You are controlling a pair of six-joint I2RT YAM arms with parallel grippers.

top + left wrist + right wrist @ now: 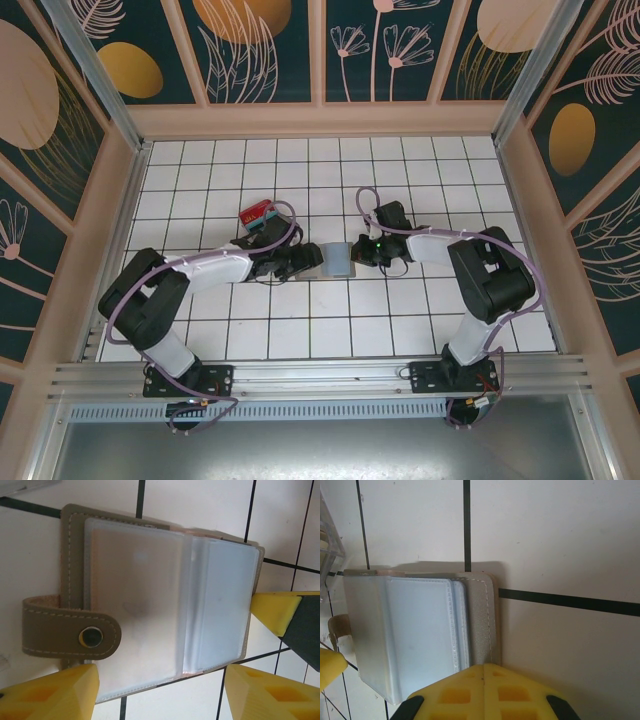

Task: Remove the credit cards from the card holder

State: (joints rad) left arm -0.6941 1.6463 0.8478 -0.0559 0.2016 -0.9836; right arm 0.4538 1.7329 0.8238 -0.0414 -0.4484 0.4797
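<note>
The card holder (335,258) lies open on the tiled floor between my two grippers. Its grey-brown cover, snap tab (70,630) and frosted clear sleeves (145,600) fill the left wrist view. My left gripper (160,700) is open, its yellow fingertips (55,692) standing either side of the holder's near edge. My right gripper (482,669) is shut, and its joined tips rest against the holder's stitched cover edge (482,615). A small red box with a teal stripe lies on the floor behind my left arm.
White tiles with black grout cover the floor (400,320), with free room in front of and behind the holder. Dark patterned walls (120,230) with tan framing enclose the workspace on the left, right and back. A metal rail (320,375) runs along the near edge.
</note>
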